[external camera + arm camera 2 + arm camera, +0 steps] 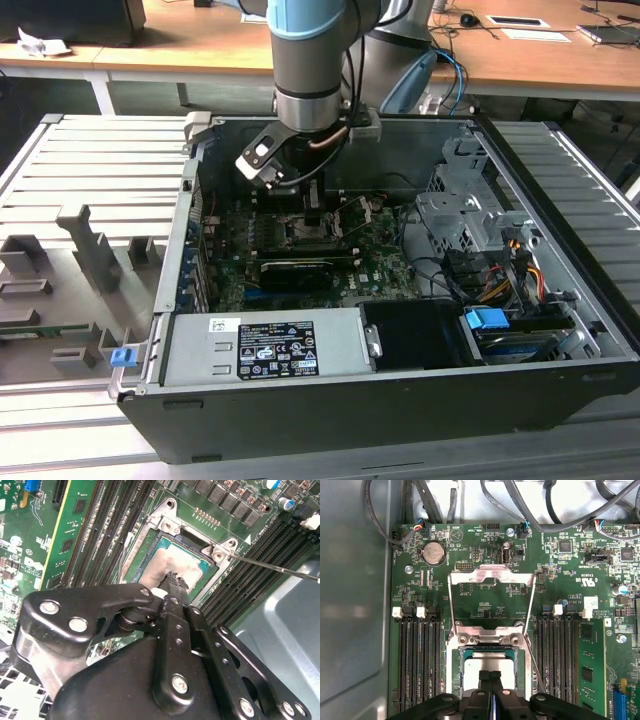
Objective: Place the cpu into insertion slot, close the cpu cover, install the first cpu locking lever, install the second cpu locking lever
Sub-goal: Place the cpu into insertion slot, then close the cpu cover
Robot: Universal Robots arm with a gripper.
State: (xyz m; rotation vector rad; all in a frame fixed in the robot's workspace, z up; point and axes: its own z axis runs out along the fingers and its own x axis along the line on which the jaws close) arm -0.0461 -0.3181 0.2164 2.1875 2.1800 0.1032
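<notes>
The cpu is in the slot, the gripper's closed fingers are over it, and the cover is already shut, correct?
No: the cpu cover is open, swung back off the insertion slot, as the first wrist view shows. The cpu does sit in the slot, the shut gripper over it.

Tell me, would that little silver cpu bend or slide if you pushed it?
Probably stiff: the cpu looks like a flat metal-faced square. Likely light, being tiny beside the board. A sideways push should barely shift it, since it seems seated inside the socket.
</notes>
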